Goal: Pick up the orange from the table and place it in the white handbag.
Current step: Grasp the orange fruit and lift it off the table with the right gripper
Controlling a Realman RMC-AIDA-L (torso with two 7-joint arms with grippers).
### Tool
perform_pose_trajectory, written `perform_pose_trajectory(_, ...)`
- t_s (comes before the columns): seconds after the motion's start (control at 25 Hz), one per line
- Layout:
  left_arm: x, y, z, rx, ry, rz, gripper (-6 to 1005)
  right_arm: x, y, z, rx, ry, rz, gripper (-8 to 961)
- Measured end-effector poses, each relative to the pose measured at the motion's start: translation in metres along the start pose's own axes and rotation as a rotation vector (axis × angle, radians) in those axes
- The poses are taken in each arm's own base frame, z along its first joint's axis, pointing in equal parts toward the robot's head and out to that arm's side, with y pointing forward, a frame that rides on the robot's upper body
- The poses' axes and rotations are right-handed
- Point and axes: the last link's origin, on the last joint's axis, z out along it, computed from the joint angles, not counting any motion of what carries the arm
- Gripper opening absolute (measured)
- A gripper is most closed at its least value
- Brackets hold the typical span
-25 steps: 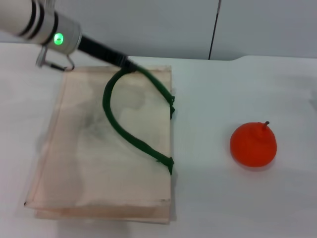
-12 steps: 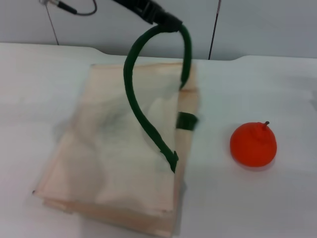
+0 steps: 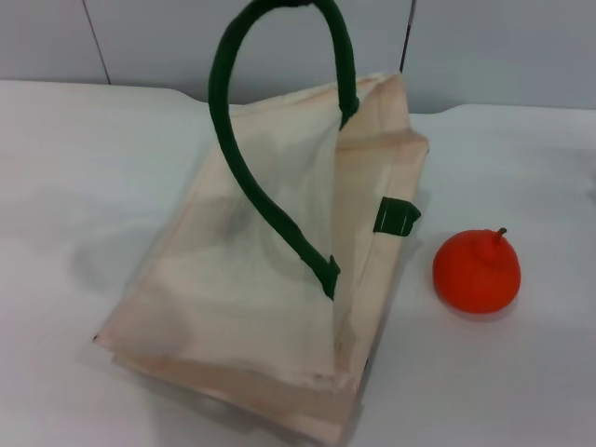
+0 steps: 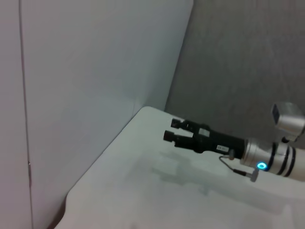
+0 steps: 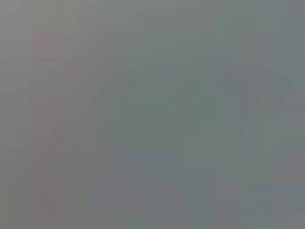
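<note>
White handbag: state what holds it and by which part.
The white handbag is lifted by the top of its green handle, which leaves the frame; the left gripper holds it.

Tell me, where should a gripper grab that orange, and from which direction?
Probably from straight above, fingers closing across the round middle of the orange. It sits alone on the table, apart from the bag, so there is room on each side. Its pointed top and short stem tilt toward the right, so the fingers should straddle that bump rather than press on it; the widest part gives the surest hold.
</note>
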Motion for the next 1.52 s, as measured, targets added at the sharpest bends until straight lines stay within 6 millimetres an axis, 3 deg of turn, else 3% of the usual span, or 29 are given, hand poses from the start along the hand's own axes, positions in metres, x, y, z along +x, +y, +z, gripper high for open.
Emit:
perform_pose_trajectory(0.44, 0.025, 0.011, -0.002, -0.039, -0.023, 0.044, 121, -0.020, -0.022, -0.004, -0.129, 0.050, 0.117, 890)
perform_pose_trajectory(0.92, 0.016, 0.004, -0.013, -0.002, -0.028, -0.007, 121, -0.057, -0.036, -0.032, -0.549, 0.284, -0.089, 890)
perform_pose_trajectory(1.16, 0.016, 0.004, -0.015, 0.001, -0.020, -0.012, 121, -0.040, -0.009, -0.041, -0.738, 0.433, -0.170, 890)
perform_pose_trajectory(1.52, 0.017, 0.004, -0.015, 0.002, -0.018, -0.009, 121, -0.025, 0.042, -0.034, -0.935, 0.544, -0.236, 888)
